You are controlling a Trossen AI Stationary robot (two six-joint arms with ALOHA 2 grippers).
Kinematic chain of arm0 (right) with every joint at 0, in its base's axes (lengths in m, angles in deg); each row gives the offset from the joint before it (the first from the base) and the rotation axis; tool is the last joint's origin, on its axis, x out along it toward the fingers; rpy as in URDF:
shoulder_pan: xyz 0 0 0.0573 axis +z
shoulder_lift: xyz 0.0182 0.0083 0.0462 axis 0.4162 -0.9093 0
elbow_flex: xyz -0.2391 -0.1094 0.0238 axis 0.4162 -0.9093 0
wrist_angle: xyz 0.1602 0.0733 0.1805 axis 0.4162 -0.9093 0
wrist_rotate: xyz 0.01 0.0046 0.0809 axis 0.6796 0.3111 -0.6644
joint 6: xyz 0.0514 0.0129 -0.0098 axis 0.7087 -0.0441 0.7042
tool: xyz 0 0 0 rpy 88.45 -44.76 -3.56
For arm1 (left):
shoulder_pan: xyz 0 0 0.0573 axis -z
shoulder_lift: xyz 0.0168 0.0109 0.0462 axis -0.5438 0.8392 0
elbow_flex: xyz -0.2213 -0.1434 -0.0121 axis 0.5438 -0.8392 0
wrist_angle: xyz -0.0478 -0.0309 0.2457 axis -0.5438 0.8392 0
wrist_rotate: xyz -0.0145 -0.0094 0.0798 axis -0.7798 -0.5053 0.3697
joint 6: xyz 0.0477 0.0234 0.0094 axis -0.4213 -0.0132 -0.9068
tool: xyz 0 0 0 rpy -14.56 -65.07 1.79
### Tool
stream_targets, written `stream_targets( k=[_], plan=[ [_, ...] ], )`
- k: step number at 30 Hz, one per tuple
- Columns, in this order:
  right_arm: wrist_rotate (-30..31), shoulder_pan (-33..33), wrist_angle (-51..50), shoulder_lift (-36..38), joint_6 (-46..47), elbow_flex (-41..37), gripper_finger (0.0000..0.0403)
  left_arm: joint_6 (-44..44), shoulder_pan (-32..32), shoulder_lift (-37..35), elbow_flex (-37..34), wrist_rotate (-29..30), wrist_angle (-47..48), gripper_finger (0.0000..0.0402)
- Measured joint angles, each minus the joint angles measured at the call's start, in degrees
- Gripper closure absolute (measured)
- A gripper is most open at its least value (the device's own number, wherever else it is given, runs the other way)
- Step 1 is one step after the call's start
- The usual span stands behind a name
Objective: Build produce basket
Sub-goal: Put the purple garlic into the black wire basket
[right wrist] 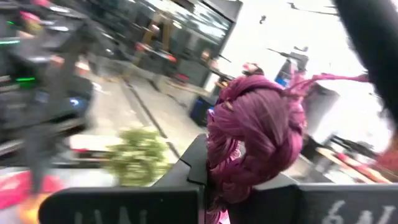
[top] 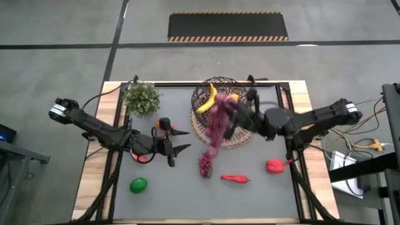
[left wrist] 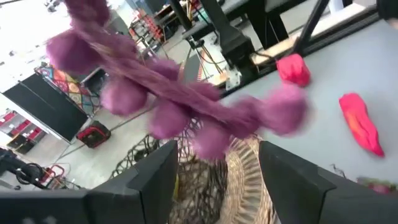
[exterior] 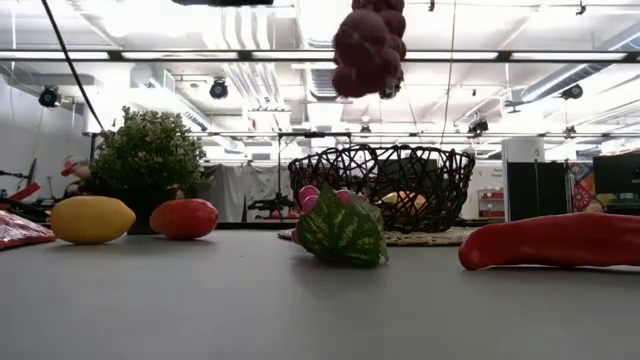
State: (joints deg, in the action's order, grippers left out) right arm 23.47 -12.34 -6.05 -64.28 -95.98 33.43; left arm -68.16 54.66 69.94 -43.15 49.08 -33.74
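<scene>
My right gripper is above the tan woven mat, in front of the dark wire basket, and is shut on the purple string of balls. The string trails toward the near edge. Its lower end hangs clear of the bunch of grapes. A banana lies in the basket. My left gripper is open and empty, left of the string, which crosses its wrist view beyond the fingers. My right gripper pinches a wound-up knot of the purple string between its two fingers, at the string's upper end. The rest hangs below the gripper; in the low view a clump of it is high above the table.
A long red pepper and a red pepper lie near the right front. A green lime lies at the left front. A leafy plant stands at the far left. A yellow fruit and a red-orange fruit lie by it.
</scene>
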Motion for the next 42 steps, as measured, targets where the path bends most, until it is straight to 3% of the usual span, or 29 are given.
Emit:
stream_targets(
  k=[9, 15, 19, 32, 42],
  plan=[
    [-1.05, -15.36, -4.14, -0.04, -1.46, 7.32, 0.0390, -7.64, -0.02, -1.81, -5.53, 0.42, -11.81, 0.0194],
    [-9.29, -25.89, -5.80, -0.08, 8.01, 5.20, 0.0390, -6.60, 0.02, -3.85, -7.22, 0.70, -11.80, 0.0194],
    [-10.53, -30.55, -8.58, -0.08, 13.68, 3.28, 0.0390, -5.59, 0.04, -4.38, -7.43, 3.19, -10.24, 0.0194],
    [-10.53, -35.22, -6.16, -0.08, 20.94, -4.56, 0.0390, -7.11, 0.02, -4.49, -7.43, 3.61, -10.26, 0.0194],
    [-10.51, -35.56, 14.36, -0.73, 19.87, -15.24, 0.0390, -7.35, 0.02, -4.49, -7.43, 3.64, -10.30, 0.0194]
  ],
)
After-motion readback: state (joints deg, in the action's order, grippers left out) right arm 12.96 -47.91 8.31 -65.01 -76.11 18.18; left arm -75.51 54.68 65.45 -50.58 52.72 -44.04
